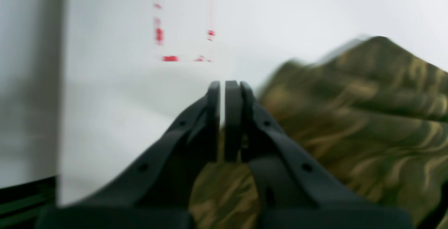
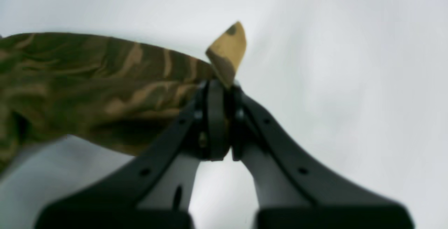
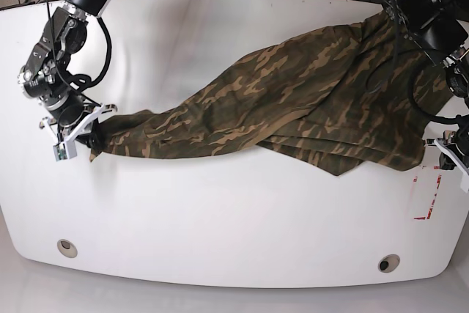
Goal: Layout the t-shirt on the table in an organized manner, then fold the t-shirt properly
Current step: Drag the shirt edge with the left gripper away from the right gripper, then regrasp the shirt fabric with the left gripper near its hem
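Camouflage t-shirt (image 3: 293,111) is lying stretched and twisted across the white surface (image 3: 220,225), running from the far right corner of the base view down to the left, where one end is tapering into a rope-like bunch. Right gripper (image 2: 220,85), on the left of the base view, is clamping that narrow end: its jaws are closed on the cloth, with a tan corner of fabric poking out above the tips. Left gripper (image 1: 226,85), at the right edge of the base view, is sitting just over the wide end of the shirt; its jaws are shut, with only a sliver of light between them, and whether any cloth is pinched there cannot be told from the blurred wrist view. Red-and-white tape mark (image 3: 429,196) is lying on the surface near that gripper, just beside the shirt's lower edge, and two grommet holes (image 3: 67,247) are sitting along the near edge, well apart from the cloth. Layout is, by judgement, unfinished: the body is twisted and doubled rather than flat. Risks from here: pulling the ends further apart would likely tighten the twist instead of spreading it; the small pinch on the corner could slip free under tension; part of the shirt near the far right corner could slide off the edge.
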You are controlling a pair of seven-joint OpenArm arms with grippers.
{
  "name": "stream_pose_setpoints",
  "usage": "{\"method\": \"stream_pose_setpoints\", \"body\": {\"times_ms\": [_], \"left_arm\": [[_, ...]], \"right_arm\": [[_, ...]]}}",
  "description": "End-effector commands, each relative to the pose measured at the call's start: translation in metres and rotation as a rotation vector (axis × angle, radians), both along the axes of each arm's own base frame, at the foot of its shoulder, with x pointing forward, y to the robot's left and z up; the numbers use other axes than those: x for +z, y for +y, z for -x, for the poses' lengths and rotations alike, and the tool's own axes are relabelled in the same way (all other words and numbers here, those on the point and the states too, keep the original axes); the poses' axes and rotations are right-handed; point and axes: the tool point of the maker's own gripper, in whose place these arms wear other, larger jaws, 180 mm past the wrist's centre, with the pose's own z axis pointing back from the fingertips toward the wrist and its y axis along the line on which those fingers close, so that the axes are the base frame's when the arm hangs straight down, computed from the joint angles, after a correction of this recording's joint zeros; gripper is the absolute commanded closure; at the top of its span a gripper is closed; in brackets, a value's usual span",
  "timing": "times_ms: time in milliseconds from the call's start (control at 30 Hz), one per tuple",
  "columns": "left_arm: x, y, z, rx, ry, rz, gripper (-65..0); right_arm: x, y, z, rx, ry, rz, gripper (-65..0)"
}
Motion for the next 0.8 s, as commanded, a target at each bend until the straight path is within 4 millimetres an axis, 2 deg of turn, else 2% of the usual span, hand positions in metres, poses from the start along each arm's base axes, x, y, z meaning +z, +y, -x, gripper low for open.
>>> {"method": "stream_pose_setpoints", "body": {"times_ms": [0,200,367,500,600,667,767], "left_arm": [[0.047,0.005,-0.015,0.002,-0.112,-0.046,0.0],[0.083,0.006,-0.025,0.016,-0.178,-0.071,0.0],[0.114,0.000,-0.041,0.017,-0.262,-0.061,0.0],[0.130,0.000,-0.048,0.016,-0.292,-0.057,0.0],[0.126,-0.002,-0.048,0.014,-0.271,-0.057,-0.6],[0.120,-0.009,-0.049,-0.006,-0.244,-0.060,-3.2],[0.097,-0.022,-0.047,-0.032,-0.194,-0.046,-10.1]], "right_arm": [[0.031,-0.003,-0.020,0.025,-0.087,0.033,0.0],[0.062,0.002,-0.044,0.075,-0.149,0.080,0.0],[0.102,0.004,-0.069,0.119,-0.225,0.144,0.0],[0.115,-0.001,-0.080,0.138,-0.204,0.203,0.0],[0.116,0.000,-0.082,0.148,-0.189,0.221,0.0],[0.114,0.002,-0.082,0.154,-0.184,0.222,0.0],[0.100,0.008,-0.077,0.161,-0.159,0.200,0.0]]}}
